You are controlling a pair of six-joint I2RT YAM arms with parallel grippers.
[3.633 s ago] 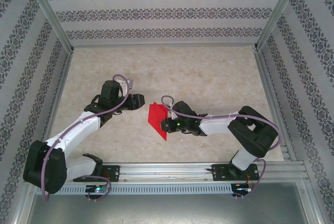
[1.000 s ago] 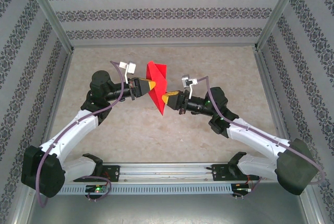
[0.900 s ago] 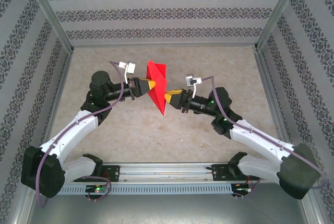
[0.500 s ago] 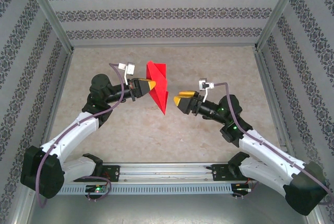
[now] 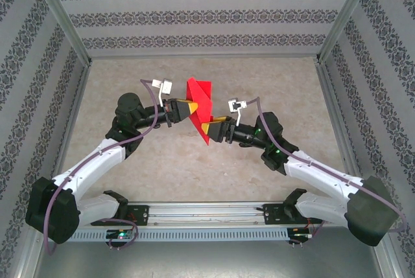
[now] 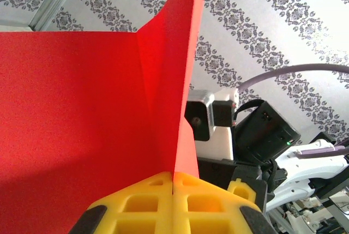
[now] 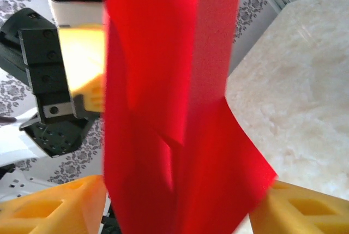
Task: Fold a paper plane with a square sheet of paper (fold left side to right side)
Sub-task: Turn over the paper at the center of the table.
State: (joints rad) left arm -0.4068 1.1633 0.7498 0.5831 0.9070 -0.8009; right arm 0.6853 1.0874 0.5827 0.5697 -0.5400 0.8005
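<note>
Aloft, paper plane (image 5: 197, 96) between jaws

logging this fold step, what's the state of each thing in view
red paper: creased, held up in the air
left gripper: shut on the red paper
right gripper: open, straddling the red paper

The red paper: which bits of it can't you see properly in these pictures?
- Left wrist view: the red paper runs off the left edge; the shut left jaws cover the pinched spot.
- Right wrist view: blurry and close, cut off top and bottom; creases unclear.
- Top view: it is small, so its folded shape is unclear, as is whether the open right jaws touch it.
</note>
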